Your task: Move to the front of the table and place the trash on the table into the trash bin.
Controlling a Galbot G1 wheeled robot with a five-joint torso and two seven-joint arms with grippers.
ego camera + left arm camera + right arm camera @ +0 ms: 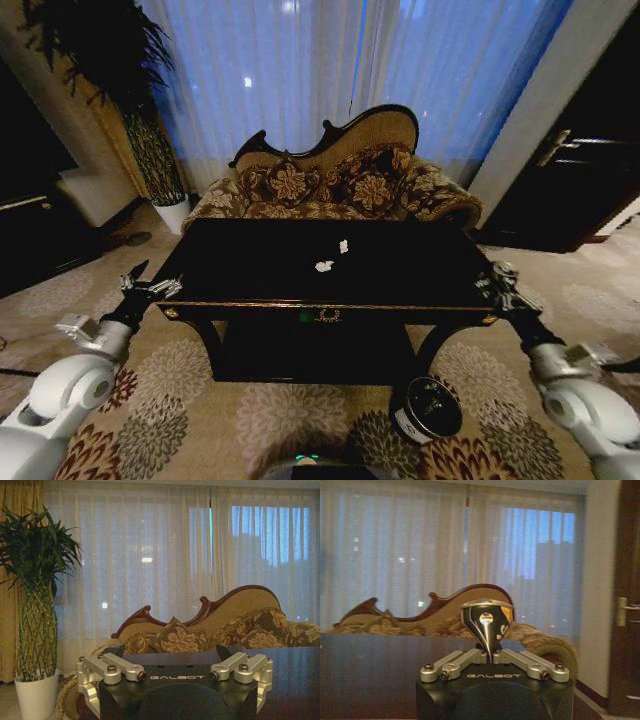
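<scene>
A floral sofa (335, 180) backs the black tabletop (250, 270). My left pincer (150, 287), fingers apart, and right pincer (497, 283), fingers together, flank it; two white paper bits (324, 266) lie between them, the trash bin (428, 408) below my right pincer.
</scene>
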